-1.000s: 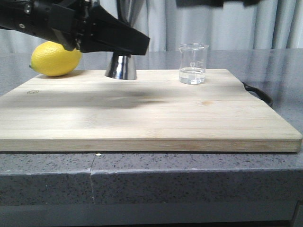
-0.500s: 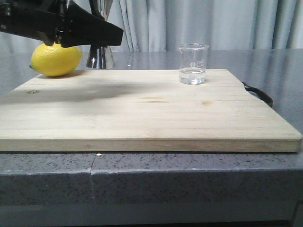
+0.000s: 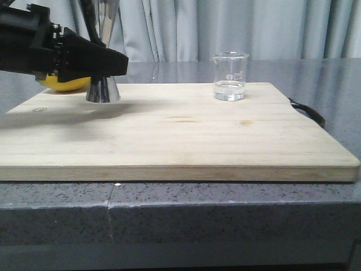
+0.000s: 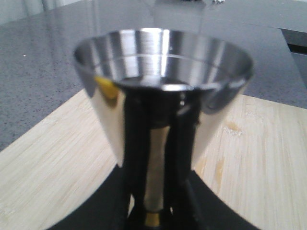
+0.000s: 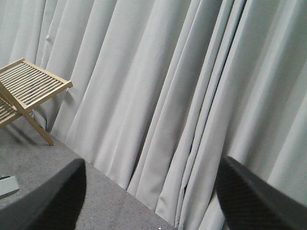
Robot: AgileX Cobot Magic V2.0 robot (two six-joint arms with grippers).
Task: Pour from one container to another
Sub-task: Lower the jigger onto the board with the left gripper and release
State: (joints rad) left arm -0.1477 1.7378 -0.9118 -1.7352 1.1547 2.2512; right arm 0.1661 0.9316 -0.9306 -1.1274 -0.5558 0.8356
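Note:
The steel jigger (image 3: 102,90) stands upright at the back left of the wooden board (image 3: 186,135), its base at or just above the wood. My left gripper (image 3: 113,63) is shut on its narrow waist, reaching in from the left. In the left wrist view the jigger's (image 4: 163,91) upper cup fills the frame, and a yellow patch shows between the black fingers (image 4: 136,191). The clear glass beaker (image 3: 230,76) stands alone at the back right of the board, a little clear liquid in its bottom. My right gripper (image 5: 151,191) is open, holds nothing and faces the curtains.
A yellow lemon (image 3: 63,84) lies behind my left arm at the board's back left corner. A black handle (image 3: 307,110) sticks out from the board's right edge. In the right wrist view a wooden slatted rack (image 5: 29,88) stands by the curtains.
My left gripper has carried the jigger leftward from the back middle of the board and lowered it in front of the lemon. The beaker has not moved.

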